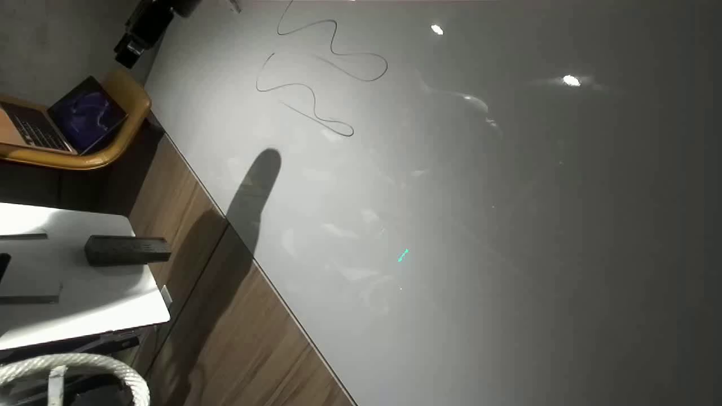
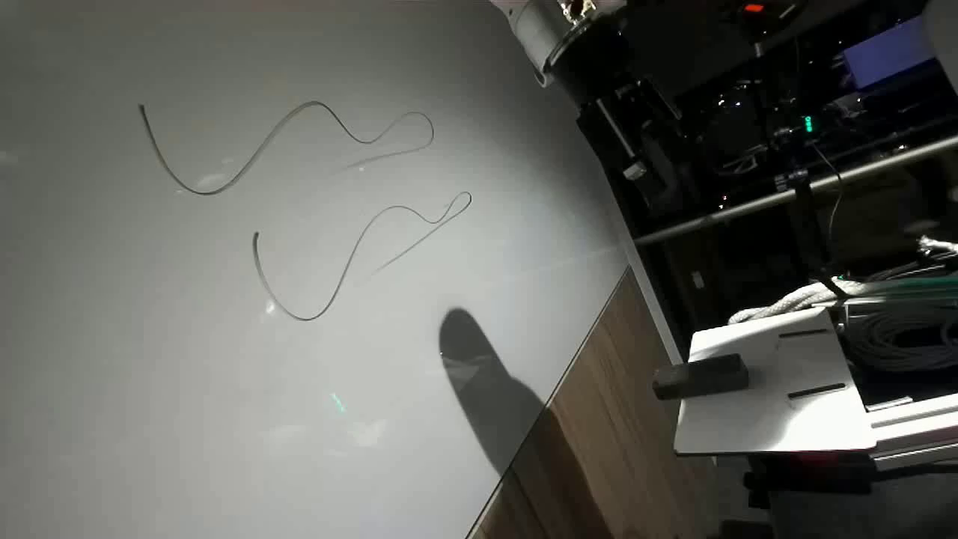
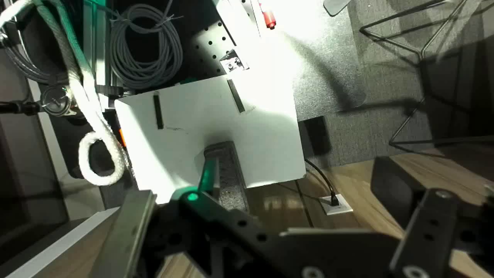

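Dark block [image 3: 228, 183]: resting on the white plate [image 3: 266, 146], with one end jutting past the edge above a wood-grain surface [image 3: 278, 202].

In the wrist view, from the left: white rope [image 3: 94, 112], looped near the plate, then a coil of grey cable [image 3: 170, 50] beyond the plate's far edge. Next, two dark slots [image 3: 158, 112] in the plate, and by its lower edge the block, partly hidden behind a finger [image 3: 208, 175] tinted green. From there rightward, the gripper [image 3: 299, 185], black, with fingers spread wide; in both exterior views, well apart from the block. Farther right, a black plug [image 3: 334, 200] in a white outlet [image 3: 336, 209]; at far right, a frame of thin dark rods [image 3: 420, 77].

In an exterior view, from the left: a laptop [image 1: 87, 115] with screen raised on a yellow chair [image 1: 67, 163], level with or above the plate and block in the picture, then a glossy grey surface [image 1: 507, 310] to the right.

In an exterior view, from the left: two wavy dark lines [image 2: 305, 320] on that surface, a small green streak [image 2: 338, 403], and a round-ended shadow [image 2: 483, 382] crossing onto the wood grain.
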Controlling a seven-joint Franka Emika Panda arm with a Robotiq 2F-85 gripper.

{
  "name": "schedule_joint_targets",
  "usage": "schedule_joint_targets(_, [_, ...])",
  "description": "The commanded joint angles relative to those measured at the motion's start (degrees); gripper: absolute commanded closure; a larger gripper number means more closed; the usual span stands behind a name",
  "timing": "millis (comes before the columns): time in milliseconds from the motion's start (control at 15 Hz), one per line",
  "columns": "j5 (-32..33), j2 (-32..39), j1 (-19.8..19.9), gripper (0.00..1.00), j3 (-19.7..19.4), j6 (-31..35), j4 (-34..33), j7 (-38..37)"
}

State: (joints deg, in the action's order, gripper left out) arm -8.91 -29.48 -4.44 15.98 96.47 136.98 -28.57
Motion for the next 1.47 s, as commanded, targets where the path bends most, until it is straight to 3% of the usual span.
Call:
schedule_joint_targets(0, [0.19,0.08,-0.44,0.00,-0.39,-0.04,-0.10,-0.17])
schedule_joint_targets(600, [0.93,1.08,-0.20,0.00,-0.47,2.24,0.45,0.85])
schedule_joint_targets(1067, [11.55,2.57,1.92,0.00,-2.55,24.49,9.58,6.11])
schedule_joint_targets(1400, [15.62,5.00,2.70,0.00,-2.87,39.26,18.21,6.18])
